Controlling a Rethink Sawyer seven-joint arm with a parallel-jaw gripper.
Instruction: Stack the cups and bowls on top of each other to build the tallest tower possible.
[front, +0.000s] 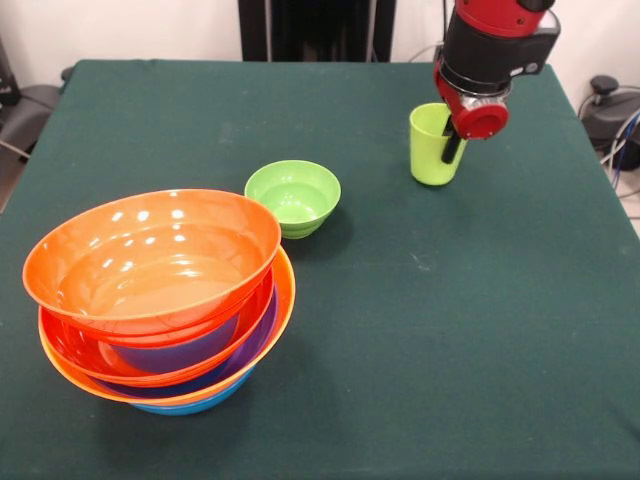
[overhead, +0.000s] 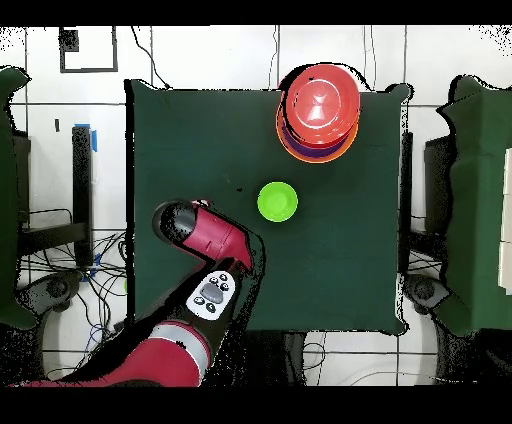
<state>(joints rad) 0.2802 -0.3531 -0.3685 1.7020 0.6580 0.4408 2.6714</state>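
**A:** Green cloth covers the whole worktop, and most of the job looks finished already. See the tower at the near left corner in the front view?

**B:** Yes. A big orange bowl sits tilted on top, with red-orange, purple, another orange rim and a sliver of blue beneath it, all nested. I can't count every bowl inside.

**A:** What's left loose?

**B:** Two pieces. The small lime-green bowl stands alone, upright, near the tower but apart from it. The lime-green cup stands upright well apart, towards the far right.

**A:** And the arm is at the cup?

**B:** The end effector is down at the cup's rim, with one dark finger seeming to reach inside the cup. Overhead, the arm hides the cup entirely.

**A:** Closed on it?

**B:** I can't tell. The cup looks to be resting on the cloth, and the finger spacing is hidden.

**A:** So, by my reckoning, the cup and small bowl remain to go on top.
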